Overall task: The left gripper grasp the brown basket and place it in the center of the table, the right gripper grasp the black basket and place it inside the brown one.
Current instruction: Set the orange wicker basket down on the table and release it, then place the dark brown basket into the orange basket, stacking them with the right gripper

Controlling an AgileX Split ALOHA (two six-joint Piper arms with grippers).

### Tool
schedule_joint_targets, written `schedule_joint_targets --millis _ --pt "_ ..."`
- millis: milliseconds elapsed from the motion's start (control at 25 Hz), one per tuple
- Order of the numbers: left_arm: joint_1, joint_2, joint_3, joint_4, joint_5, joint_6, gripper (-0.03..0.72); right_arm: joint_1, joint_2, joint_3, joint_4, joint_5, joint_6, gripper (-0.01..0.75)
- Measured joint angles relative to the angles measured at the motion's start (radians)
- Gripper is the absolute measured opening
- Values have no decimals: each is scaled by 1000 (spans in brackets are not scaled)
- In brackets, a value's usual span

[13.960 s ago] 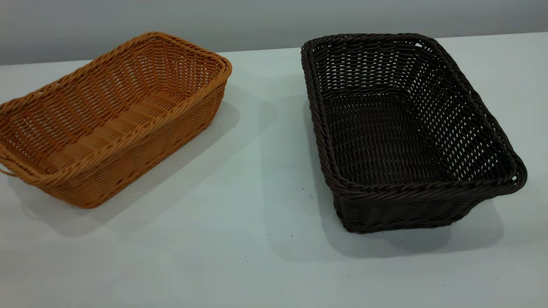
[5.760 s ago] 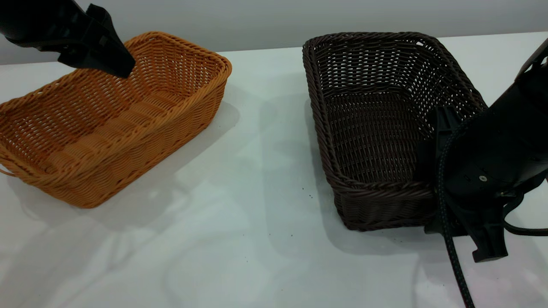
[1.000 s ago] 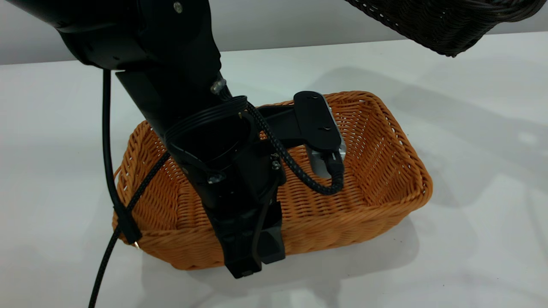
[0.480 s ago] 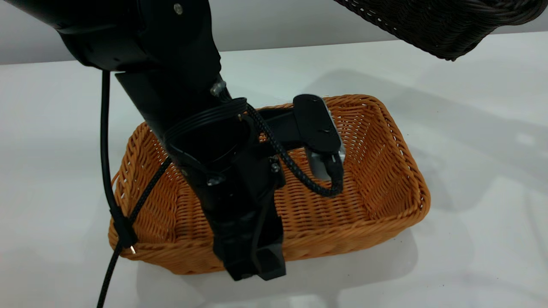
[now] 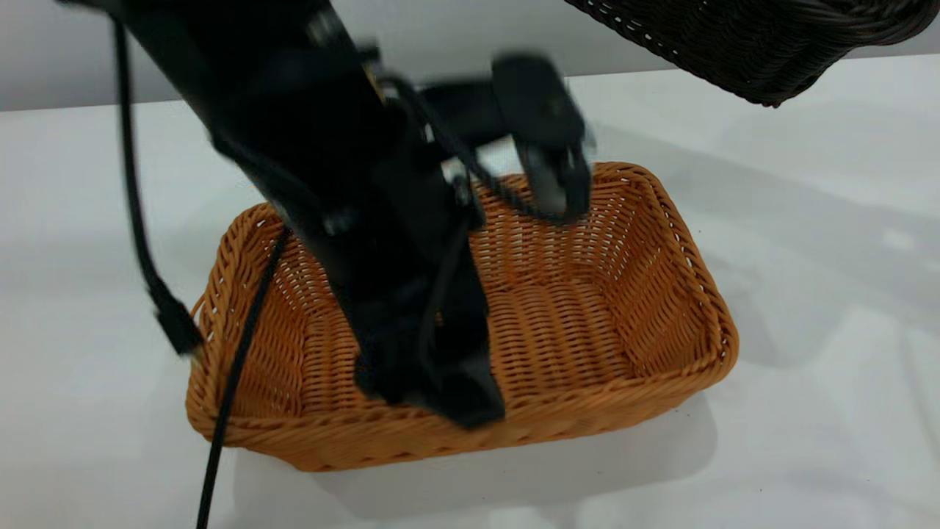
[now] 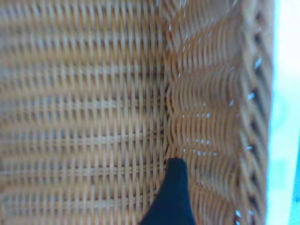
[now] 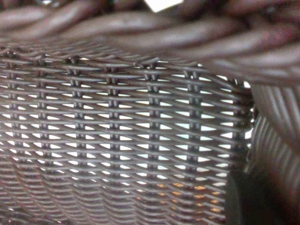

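The brown basket [image 5: 587, 330] rests on the white table [image 5: 808, 257] near its middle. My left gripper [image 5: 448, 397] is blurred just above the basket's near wall and no longer straddles it; its jaws look parted and empty. In the left wrist view one black finger [image 6: 173, 197] hangs over the basket's floor [image 6: 93, 117] beside a side wall. The black basket [image 5: 734, 44] hangs in the air at the upper right, above the table. The right wrist view is filled with its weave [image 7: 117, 117], with one dark finger [image 7: 255, 199] against it. The right gripper is out of the exterior view.
The left arm's black cables [image 5: 220, 411] hang down past the brown basket's left end. Bare white table lies all round the basket. A grey wall [image 5: 73, 59] runs along the table's far edge.
My left arm has lifted up off the brown basket's near wall, and the basket has stayed on the table. The black basket stays held in the air at upper right.
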Motion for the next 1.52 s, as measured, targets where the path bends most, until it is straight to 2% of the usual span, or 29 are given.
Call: schedule_joint_targets --millis 320,560,680,840,1160,1520 --pt "0 -316 -14 1 -14 -38 592 0 1 -11 -13 80 -71 123" --pt "0 -572 -46 -1 -96 -121 592 4 1 -78 -100 252 -161 123" --pt "0 -676 -67 -1 -142 -166 592 32 2 -111 -131 326 -161 123" --pt "0 -760 -111 -2 -190 -204 592 110 20 -126 -201 375 -157 123" --pt "0 -817 -130 1 -141 -249 594 262 134 -129 -199 328 -151 123" --pt "0 -822 -129 2 -132 -244 594 283 259 -129 -198 274 -142 123"
